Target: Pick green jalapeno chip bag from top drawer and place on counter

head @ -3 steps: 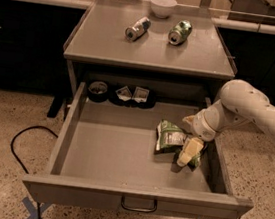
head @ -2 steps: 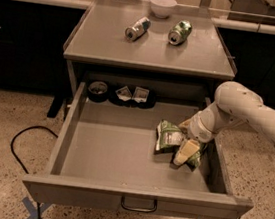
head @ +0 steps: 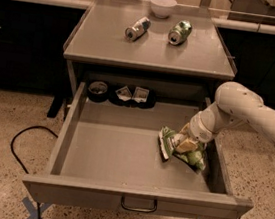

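The green jalapeno chip bag lies crumpled at the right side of the open top drawer, near its right wall. My gripper reaches down into the drawer from the right on its white arm and is closing on the bag's middle, with green foil showing on both sides of it. The bag still rests low on the drawer floor. The counter is the grey cabinet top right behind and above the drawer.
On the counter lie a silver can, a green-and-silver can and a white bowl. At the drawer's back are a dark round object and small packets. A black cable loops on the floor at left.
My gripper has shifted slightly down, from the bag's right edge onto its middle. The bag has been squeezed and tilted.
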### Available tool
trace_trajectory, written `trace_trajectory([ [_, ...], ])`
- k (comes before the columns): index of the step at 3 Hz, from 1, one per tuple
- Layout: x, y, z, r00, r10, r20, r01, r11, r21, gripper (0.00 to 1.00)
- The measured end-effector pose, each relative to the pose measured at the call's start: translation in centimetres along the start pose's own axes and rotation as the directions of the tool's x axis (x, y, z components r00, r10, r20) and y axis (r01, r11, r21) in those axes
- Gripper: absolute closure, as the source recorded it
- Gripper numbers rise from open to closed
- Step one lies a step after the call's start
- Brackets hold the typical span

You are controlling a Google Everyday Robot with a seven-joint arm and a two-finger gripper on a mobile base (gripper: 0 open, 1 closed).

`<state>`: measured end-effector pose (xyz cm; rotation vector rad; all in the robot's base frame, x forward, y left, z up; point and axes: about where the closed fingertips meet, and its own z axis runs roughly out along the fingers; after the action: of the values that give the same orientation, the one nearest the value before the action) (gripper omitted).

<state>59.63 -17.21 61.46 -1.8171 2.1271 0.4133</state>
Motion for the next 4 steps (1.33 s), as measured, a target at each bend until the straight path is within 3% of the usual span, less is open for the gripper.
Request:
trace_trajectory([
  [1,-1.0,0.5,-1.0,1.0,0.008,0.016,-0.008,1.0,0.005,0.88],
  [2,-4.1,1.4,-4.1,0.997,-0.024,0.071,0.022,0.9995,0.024,1.0],
  [3,-8.6,2.4,-7.6,0.989,-0.083,0.12,0.078,0.9959,0.046,1.0],
  [4,-13.1,3.5,-10.4,0.98,-0.155,0.128,0.148,0.9871,0.061,1.0],
])
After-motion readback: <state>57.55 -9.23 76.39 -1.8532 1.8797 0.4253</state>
